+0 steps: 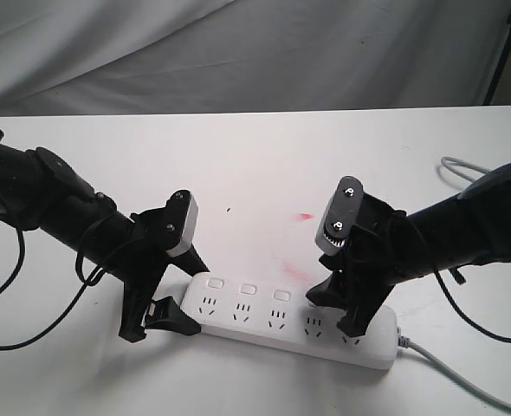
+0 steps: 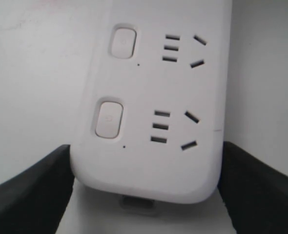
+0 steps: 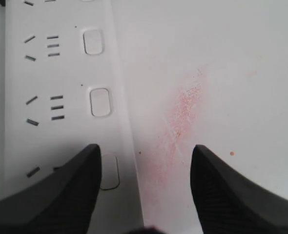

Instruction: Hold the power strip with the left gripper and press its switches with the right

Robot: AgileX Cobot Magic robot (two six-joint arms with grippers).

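Note:
The white power strip (image 1: 264, 322) lies along the table's near edge, its grey cord (image 1: 450, 371) leaving at the right. My left gripper (image 1: 171, 299) straddles the strip's left end (image 2: 149, 170); both black fingers (image 2: 31, 192) press against its sides, so it is shut on it. Three switches (image 1: 247, 288) show in a row; the others sit behind my right gripper (image 1: 336, 310). That gripper (image 3: 146, 187) is open. One finger (image 3: 61, 195) hangs over the strip beside a switch (image 3: 111, 171), and the other is over bare table.
A pink-red smear (image 1: 300, 217) marks the white table (image 1: 264, 165) behind the strip, also seen as a smear (image 3: 183, 112) between the right fingers. A separate loop of grey cable (image 1: 457, 165) lies at far right. A black stand leg (image 1: 502, 52) rises at the back right.

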